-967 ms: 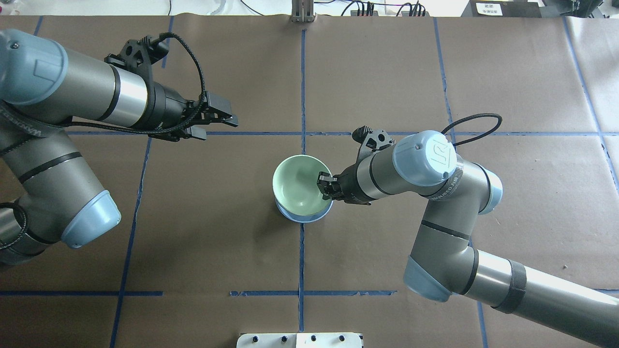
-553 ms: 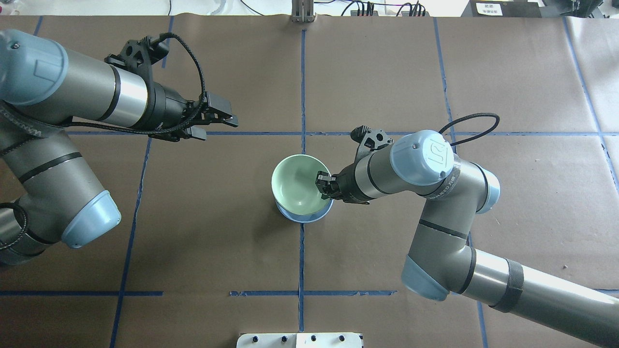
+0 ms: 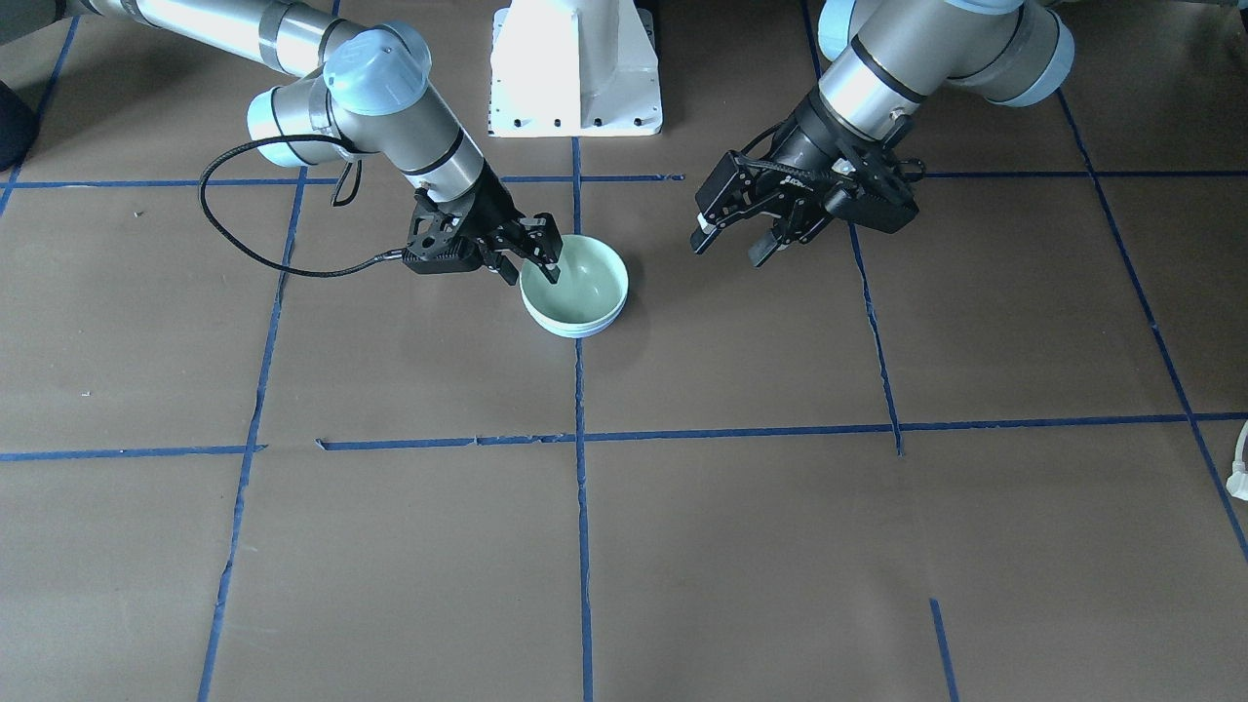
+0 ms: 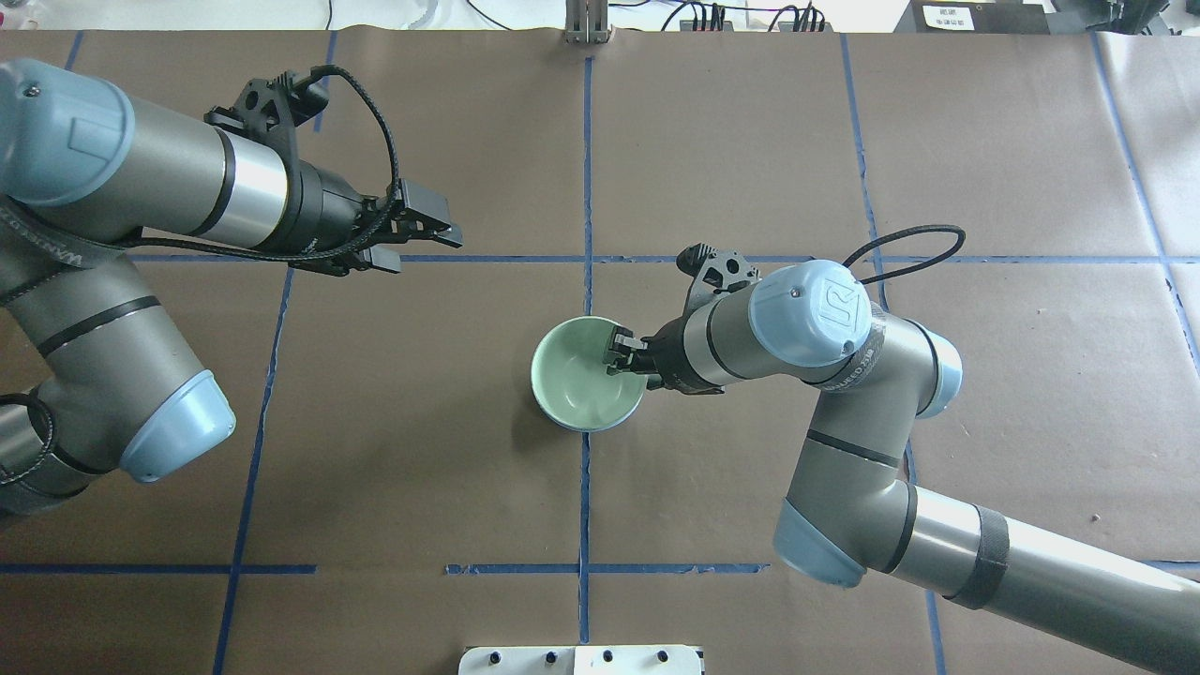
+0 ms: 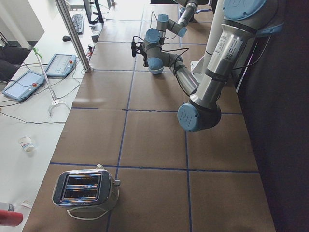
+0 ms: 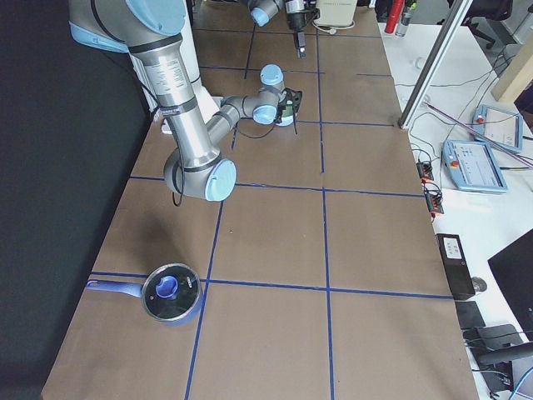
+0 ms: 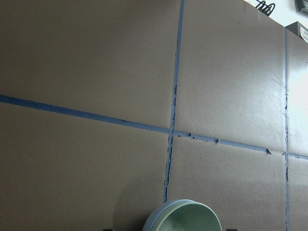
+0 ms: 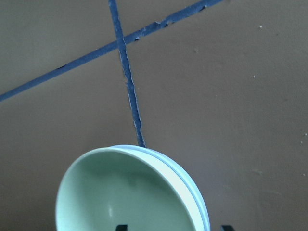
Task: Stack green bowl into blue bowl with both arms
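Observation:
The green bowl (image 4: 581, 389) sits nested inside the blue bowl (image 3: 575, 332) at the table's middle, on a blue tape line. Only a thin rim of the blue bowl shows around it. My right gripper (image 4: 619, 354) is at the bowls' right rim. Its fingers stand wide apart, one inside the green bowl (image 3: 575, 283) and one outside. In the right wrist view the green bowl (image 8: 125, 192) and the blue rim (image 8: 199, 204) lie between the fingertips. My left gripper (image 4: 417, 239) is open and empty, raised well to the left and behind the bowls.
The white pedestal base (image 3: 575, 68) stands at the robot's side of the table. A toaster (image 5: 84, 188) stands at the table's left end. A lidded pan (image 6: 171, 292) lies at the right end. Brown paper with blue tape lines covers the table.
The green bowl has gone down from a raised, offset position into the blue bowl and now sits level. My right gripper has opened. The left arm has not moved.

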Tool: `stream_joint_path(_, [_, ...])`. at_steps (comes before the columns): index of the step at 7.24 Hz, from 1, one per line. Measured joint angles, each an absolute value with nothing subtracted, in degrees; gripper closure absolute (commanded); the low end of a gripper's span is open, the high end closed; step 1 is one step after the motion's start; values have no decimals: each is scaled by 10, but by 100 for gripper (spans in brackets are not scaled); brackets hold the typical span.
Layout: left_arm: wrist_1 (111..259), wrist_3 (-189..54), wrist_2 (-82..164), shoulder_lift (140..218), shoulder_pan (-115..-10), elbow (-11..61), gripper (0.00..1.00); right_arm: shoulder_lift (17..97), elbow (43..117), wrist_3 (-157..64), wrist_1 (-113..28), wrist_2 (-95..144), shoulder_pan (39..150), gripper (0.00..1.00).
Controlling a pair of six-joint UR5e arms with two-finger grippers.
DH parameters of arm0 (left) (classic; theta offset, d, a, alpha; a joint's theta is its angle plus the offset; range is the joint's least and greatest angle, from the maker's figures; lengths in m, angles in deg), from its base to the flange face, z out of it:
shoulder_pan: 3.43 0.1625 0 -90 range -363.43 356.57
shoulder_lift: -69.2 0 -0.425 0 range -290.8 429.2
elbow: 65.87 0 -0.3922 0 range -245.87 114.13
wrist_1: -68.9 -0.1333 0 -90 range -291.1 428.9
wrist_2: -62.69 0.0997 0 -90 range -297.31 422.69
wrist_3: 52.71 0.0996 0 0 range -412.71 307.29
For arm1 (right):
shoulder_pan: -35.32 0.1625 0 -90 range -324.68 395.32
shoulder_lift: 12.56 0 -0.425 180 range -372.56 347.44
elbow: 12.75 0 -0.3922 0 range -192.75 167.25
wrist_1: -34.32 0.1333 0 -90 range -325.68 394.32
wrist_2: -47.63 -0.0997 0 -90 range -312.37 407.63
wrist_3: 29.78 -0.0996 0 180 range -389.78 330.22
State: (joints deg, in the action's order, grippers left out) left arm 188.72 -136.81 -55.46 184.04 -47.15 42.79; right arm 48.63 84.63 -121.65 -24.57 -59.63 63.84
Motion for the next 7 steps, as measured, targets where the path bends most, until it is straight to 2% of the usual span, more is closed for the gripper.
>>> stream_joint_path(3, [1886,-1332,-603,1800,-512,428,18,590,929,-1182,-247,-718,771,0])
stream_joint_path(7, [1806,-1014,-644,1655,-595,431,18,803,937,-733,-296,-832,999,0])
